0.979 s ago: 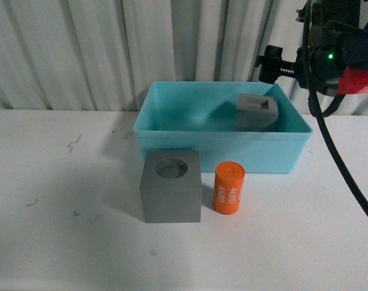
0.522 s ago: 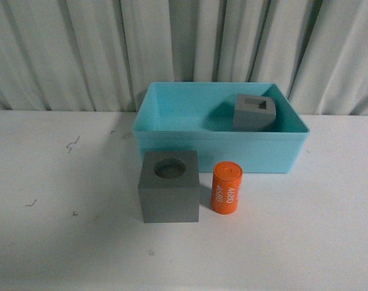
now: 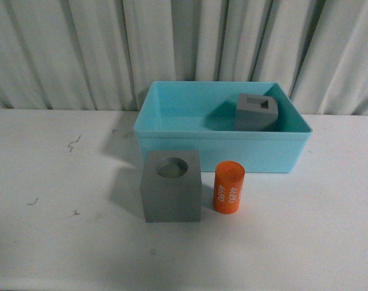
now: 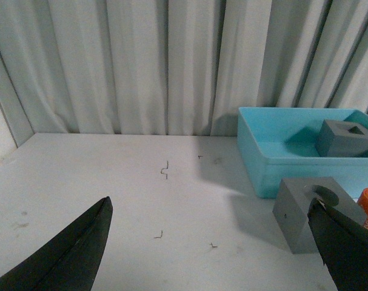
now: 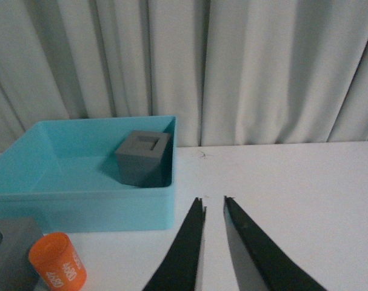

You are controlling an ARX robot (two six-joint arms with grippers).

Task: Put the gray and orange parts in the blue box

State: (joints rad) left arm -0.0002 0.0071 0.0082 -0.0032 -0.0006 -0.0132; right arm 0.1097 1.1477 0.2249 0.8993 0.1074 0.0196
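The blue box sits far on the table with the rectangular-hole gray cube in its far right corner; the round-hole gray cube stands just near of the box, with the orange cylinder upright close on its right (not touching). The left gripper gapes wide and the right gripper is all but closed, both empty, so the next step is likely to grasp that near cube and lift it over the box wall

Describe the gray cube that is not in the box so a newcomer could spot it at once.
Find the blue box at the back of the white table. Just in front of it stands a gray cube beside an orange cylinder. It has a round hole on top; the other gray cube, inside the box, has a rectangular one.
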